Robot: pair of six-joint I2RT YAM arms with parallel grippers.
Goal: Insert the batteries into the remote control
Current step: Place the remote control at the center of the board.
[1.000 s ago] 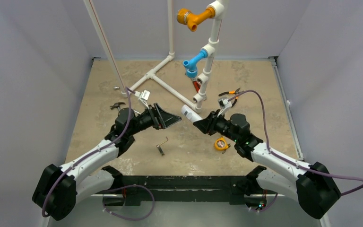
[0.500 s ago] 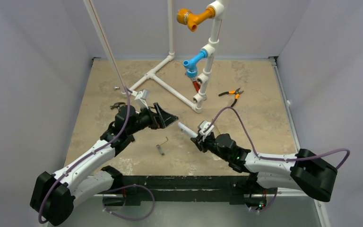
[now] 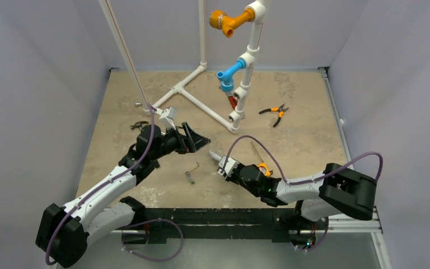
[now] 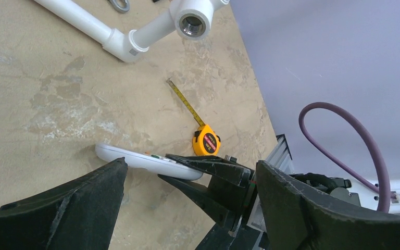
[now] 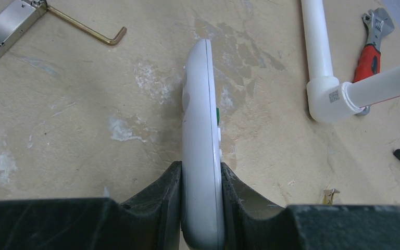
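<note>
Right gripper (image 5: 202, 174) pinching remote (image 5: 200, 120) edge-on, mid-table. Left gripper (image 3: 197, 136) spread wide, at remote's 10 o'clock. Tape measure (image 4: 206, 141) 4 o'clock, hex key (image 5: 86, 28) 8 o'clock, pipe frame (image 5: 317, 52) 1 o'clock.

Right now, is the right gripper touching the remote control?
Touching. The right wrist view shows the right gripper clamped on the remote control, both fingers pressed against its sides.

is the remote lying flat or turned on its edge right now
On its edge: the right wrist view shows the remote control clamped in the right gripper, side seam toward the camera, buttons facing sideways.
</note>
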